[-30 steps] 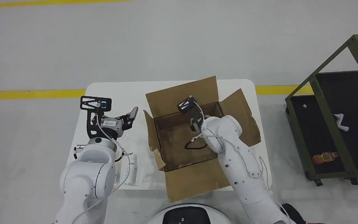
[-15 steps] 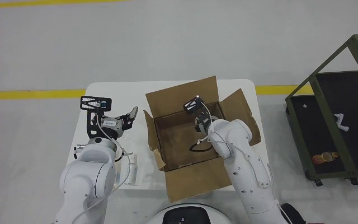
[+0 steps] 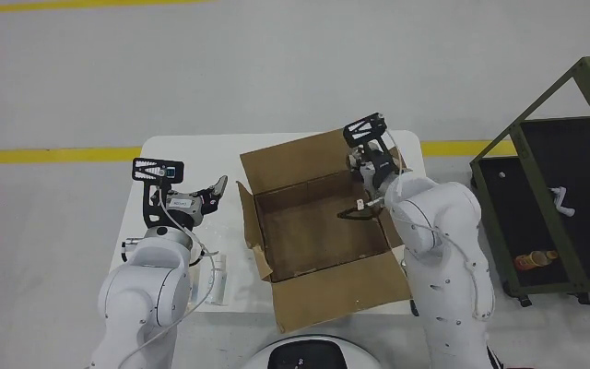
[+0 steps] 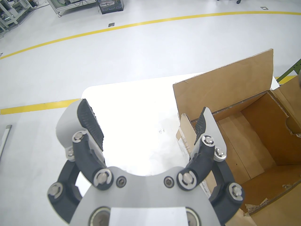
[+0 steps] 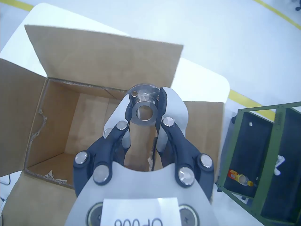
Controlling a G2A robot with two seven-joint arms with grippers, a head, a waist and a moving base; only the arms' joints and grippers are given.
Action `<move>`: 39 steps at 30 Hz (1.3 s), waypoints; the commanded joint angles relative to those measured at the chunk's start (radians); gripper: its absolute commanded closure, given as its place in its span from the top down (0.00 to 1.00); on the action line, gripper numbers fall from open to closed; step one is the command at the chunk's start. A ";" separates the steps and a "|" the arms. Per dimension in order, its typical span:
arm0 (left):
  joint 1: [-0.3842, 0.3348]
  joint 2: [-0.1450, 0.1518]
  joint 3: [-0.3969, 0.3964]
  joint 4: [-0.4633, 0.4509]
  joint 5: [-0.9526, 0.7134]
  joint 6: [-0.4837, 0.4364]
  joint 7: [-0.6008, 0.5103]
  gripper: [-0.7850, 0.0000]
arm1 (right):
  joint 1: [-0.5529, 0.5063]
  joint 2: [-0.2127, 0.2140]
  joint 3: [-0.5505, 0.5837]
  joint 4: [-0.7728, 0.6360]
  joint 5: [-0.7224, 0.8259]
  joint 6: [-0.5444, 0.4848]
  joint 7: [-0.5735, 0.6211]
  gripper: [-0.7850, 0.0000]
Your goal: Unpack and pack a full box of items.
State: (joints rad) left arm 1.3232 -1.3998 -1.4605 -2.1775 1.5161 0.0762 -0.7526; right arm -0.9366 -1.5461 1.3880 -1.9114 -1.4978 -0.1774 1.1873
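Right gripper (image 5: 145,96) pinches a shiny steel flange (image 5: 141,90), round with a bore and bolt holes, above the right rim of the open corrugated box (image 3: 295,161) at frame centre. Left gripper (image 4: 143,108), its ribbed pads wide apart, hangs over the white table (image 3: 184,152) at left.

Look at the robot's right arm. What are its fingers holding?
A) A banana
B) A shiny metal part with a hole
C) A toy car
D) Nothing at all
B: the right arm's fingers are shut on a shiny metal part with a round hole through it, by the open cardboard box.
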 commanded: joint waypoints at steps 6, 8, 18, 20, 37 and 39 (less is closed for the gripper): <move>0.000 0.000 0.000 0.000 0.000 0.000 0.000 1.00 | -0.032 0.019 0.091 -0.115 -0.053 -0.011 0.082 0.00; 0.000 0.000 0.000 0.000 0.000 0.000 0.000 1.00 | -0.051 0.023 0.115 -0.130 -0.060 -0.004 0.101 0.00; 0.000 0.000 0.000 0.000 0.000 0.000 0.000 1.00 | -0.137 0.041 0.221 -0.201 -0.044 0.009 0.202 0.00; 0.000 0.000 0.000 0.000 0.000 0.000 0.000 1.00 | -0.150 0.044 0.236 -0.217 -0.043 0.008 0.220 0.00; 0.000 0.000 0.000 0.000 0.000 0.000 0.000 1.00 | -0.290 0.067 0.323 -0.261 0.007 0.036 0.311 0.00; 0.000 0.000 0.000 0.000 0.000 0.000 0.000 1.00 | -0.315 0.070 0.334 -0.267 0.008 0.039 0.315 0.00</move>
State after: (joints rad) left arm 1.3232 -1.3998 -1.4605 -2.1775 1.5161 0.0762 -0.7526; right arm -1.2370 -1.4781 1.7157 -2.1745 -1.4907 -0.1398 1.4999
